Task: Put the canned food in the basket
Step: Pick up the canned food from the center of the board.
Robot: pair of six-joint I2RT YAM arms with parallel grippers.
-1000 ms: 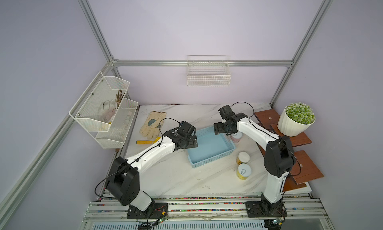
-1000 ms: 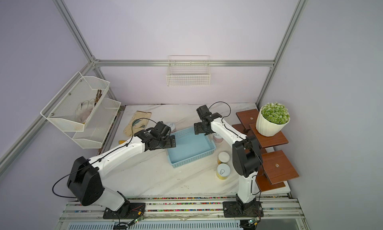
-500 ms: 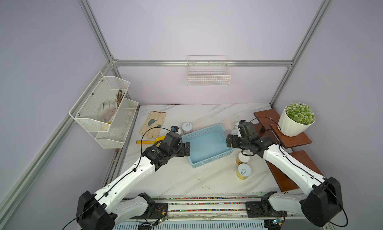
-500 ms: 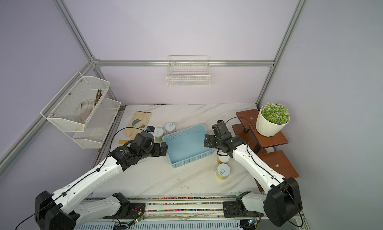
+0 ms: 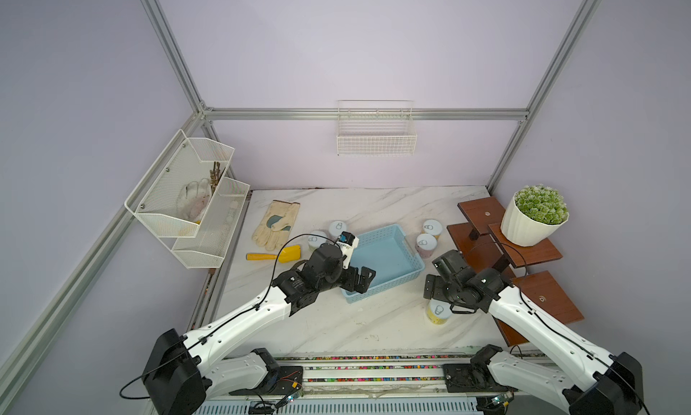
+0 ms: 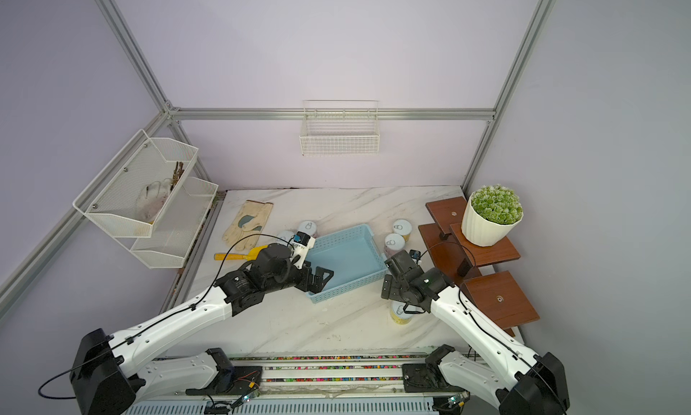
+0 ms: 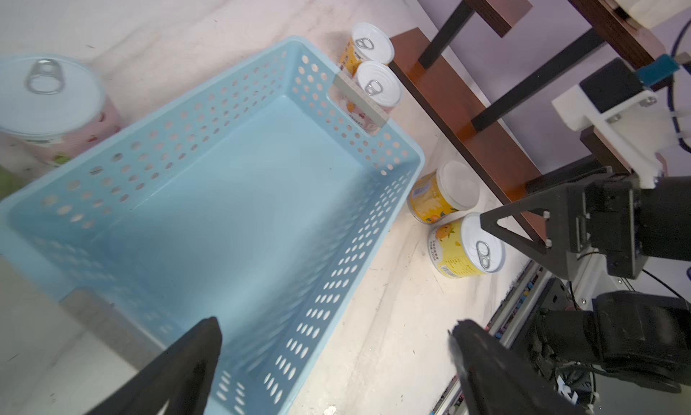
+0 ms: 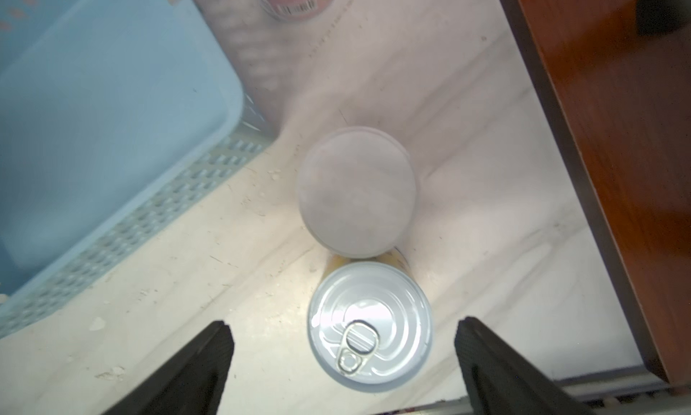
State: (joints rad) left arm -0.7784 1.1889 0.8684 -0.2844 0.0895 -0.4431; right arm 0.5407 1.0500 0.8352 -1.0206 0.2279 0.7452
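Observation:
The light-blue basket (image 5: 385,259) (image 6: 346,261) (image 7: 224,188) lies empty mid-table. Two cans (image 5: 337,228) (image 5: 317,239) stand at its far left and two (image 5: 432,228) (image 5: 426,243) at its right. A yellow can (image 5: 438,312) (image 8: 370,323) with a pull-ring lid stands near the front right, touching a plain-lidded yellow one (image 8: 357,190). My right gripper (image 5: 430,291) (image 8: 344,329) hangs open just above these two, the pull-ring lid between its fingers. My left gripper (image 5: 361,278) (image 7: 336,327) is open and empty over the basket's near left corner.
A work glove (image 5: 276,224) and a yellow-handled tool (image 5: 275,255) lie at the left. A white mesh rack (image 5: 187,203) hangs on the left wall, a wire basket (image 5: 375,132) on the back wall. Wooden stepped shelves (image 5: 486,245) with a potted plant (image 5: 534,215) line the right edge.
Both arms have drawn back toward the front edge. The left gripper shifted a little and rose at the basket's left end. The right came from behind the basket to over the front-right cans.

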